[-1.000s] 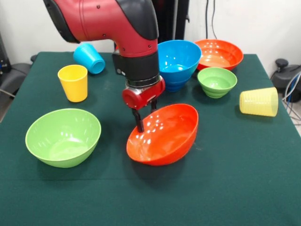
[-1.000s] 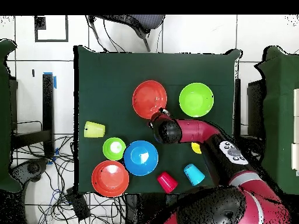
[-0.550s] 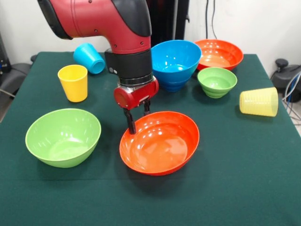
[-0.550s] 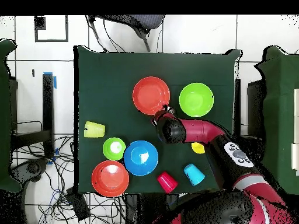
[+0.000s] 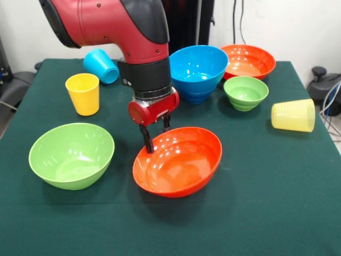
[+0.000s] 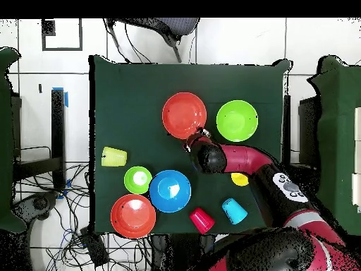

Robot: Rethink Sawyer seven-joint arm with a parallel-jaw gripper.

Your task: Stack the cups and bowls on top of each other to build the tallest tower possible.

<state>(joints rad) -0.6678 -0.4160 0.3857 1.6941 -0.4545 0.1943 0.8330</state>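
Observation:
My gripper [image 5: 157, 136] [image 6: 198, 134] is open around the far rim of an orange-red bowl [image 5: 178, 162] [image 6: 183, 114], one finger inside and one outside. The bowl is open side up and tips slightly toward the table's near edge. A big green bowl [image 5: 72, 154] [image 6: 237, 121] stands just left of it in the front view. A big blue bowl [image 5: 198, 66] [image 6: 170, 190], a second orange-red bowl [image 5: 248, 60] [image 6: 133, 215] and a small green bowl [image 5: 245, 92] [image 6: 138, 179] stand apart at the back right.
An upright yellow cup [image 5: 83, 93] [image 6: 240, 179] and a light blue cup [image 5: 100, 65] [image 6: 234, 210] on its side are at the back left. A ribbed pale yellow cup [image 5: 293, 114] [image 6: 113, 157] lies at the right edge. A red cup [image 6: 202, 220] shows only overhead.
The gripper has moved the orange-red bowl a little left in the front view, toward the big green bowl. The bowl has swung from steeply tilted to nearly level.

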